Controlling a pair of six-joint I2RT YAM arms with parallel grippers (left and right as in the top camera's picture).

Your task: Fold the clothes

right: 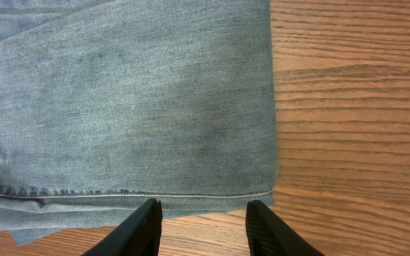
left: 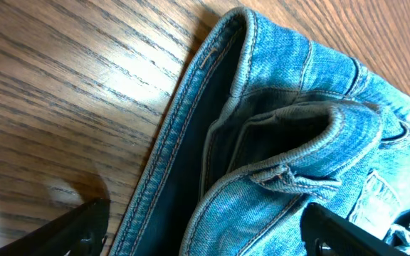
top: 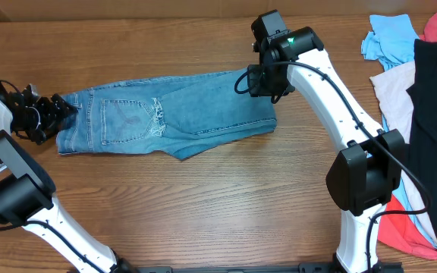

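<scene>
Jeans (top: 173, 114): lay flat on the surface (top: 203, 197), legs doubled back.
Left pincer (left: 208, 231): released, astride the waistband.
Right pincer (right: 203, 213): released, over the folded edge.
Advice: grasp all layers, lift evenly.

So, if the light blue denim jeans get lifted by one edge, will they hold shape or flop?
Likely floppy: the light blue denim jeans lie folded flat, so a lifted edge would probably drape. Fairly heavy for cloth, I'd guess: the thick stitched waistband stands up by itself. Pushed, they'd probably bunch on the matte wooden table.
</scene>
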